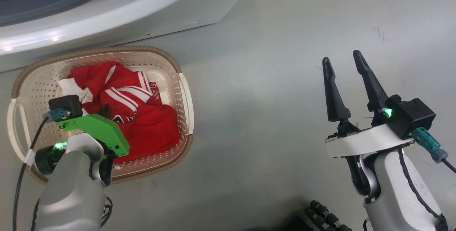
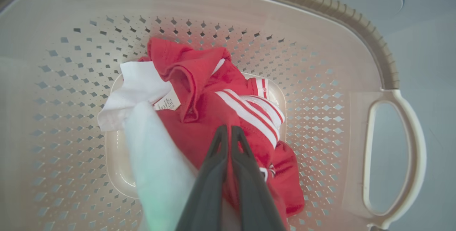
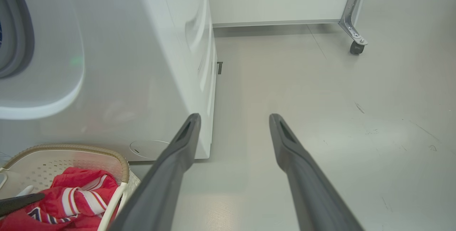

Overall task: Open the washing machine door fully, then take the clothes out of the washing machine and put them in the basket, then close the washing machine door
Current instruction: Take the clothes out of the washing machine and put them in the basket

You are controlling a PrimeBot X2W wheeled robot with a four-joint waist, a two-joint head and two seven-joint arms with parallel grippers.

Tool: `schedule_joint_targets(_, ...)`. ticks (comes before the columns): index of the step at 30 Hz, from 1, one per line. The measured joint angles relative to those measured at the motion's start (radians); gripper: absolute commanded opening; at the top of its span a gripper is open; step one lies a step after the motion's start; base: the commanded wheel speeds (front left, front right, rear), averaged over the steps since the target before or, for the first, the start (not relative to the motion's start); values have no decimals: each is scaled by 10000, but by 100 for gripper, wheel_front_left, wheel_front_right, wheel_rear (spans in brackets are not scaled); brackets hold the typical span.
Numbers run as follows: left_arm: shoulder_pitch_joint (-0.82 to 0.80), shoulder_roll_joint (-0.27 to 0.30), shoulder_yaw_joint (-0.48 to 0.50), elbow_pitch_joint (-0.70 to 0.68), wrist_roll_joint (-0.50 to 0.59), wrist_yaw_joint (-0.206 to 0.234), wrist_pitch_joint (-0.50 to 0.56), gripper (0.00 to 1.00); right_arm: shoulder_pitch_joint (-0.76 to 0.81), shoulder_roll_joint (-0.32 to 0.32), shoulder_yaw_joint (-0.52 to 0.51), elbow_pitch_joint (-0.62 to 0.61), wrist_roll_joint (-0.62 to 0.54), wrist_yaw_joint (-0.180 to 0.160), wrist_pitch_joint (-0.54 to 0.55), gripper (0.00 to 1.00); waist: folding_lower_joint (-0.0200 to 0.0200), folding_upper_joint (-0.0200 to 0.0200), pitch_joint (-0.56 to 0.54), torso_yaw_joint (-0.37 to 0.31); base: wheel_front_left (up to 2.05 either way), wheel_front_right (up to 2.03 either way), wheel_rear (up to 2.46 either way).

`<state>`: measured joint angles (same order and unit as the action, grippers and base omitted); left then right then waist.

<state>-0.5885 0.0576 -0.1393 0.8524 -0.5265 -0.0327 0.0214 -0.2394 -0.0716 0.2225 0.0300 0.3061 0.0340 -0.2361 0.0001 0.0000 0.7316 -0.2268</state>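
Grey floor [image 1: 267,117] holds a cream perforated plastic basket [image 1: 142,48]; soft, light red white-striped garments [image 1: 156,124] lie inside, probably best pinched at a fold. The left gripper [image 2: 226,128] is clamped on them; the right gripper [image 1: 342,57] gapes empty.

The basket [image 2: 320,63] is smooth cream plastic with a brown woven-look rim. The clothes [image 2: 199,117] are soft red cloth; the washing machine [image 3: 142,63] is glossy white.
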Motion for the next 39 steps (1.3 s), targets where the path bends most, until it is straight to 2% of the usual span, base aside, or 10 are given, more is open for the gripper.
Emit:
schedule_joint_targets(1, -48, 0, 13, 104, 0, -2, -50, 7, -6, 0, 0, 23, 0, 0, -2, 100, 0, 0, -10, 12, 0, 0, 0)
schedule_joint_targets(2, -82, 2, 12, 174, 4, -2, -130, 43, -16, 2, -4, 50, 0, 0, -17, 100, 0, 0, -22, 26, 0, 0, 0)
schedule_joint_targets(3, -113, 0, 8, 251, 4, -4, -230, 100, -40, 4, -17, 96, 0, 0, -31, 100, 0, 0, -40, 40, 0, 0, 0)
schedule_joint_targets(8, -148, 0, -144, 644, 159, -33, -729, 100, -94, 4, -86, 282, 0, 2, -75, 100, 0, 0, -243, 147, 0, 0, 0)
schedule_joint_targets(18, -149, 21, -311, 817, 593, -257, -2370, 100, -153, -59, -222, 686, -21, 75, -105, 100, 0, 0, -950, 458, 0, 0, 0)
schedule_joint_targets(25, -12, -6, -410, 608, 692, -462, -2709, 100, -133, -230, -345, 966, -67, 75, -113, 100, 0, 0, -1531, 747, 0, 0, 0)
schedule_joint_targets(33, 587, -42, -510, -351, 894, -566, -2780, 100, 150, -424, -426, 1212, -161, 75, -115, 100, 0, 0, -2436, 1197, 0, 0, 0)
schedule_joint_targets(39, 865, -67, -144, -2255, 1197, -566, -2780, 100, 474, -541, -458, 1396, -196, 71, -115, 100, 0, 0, -3169, 1573, 0, 0, 0)
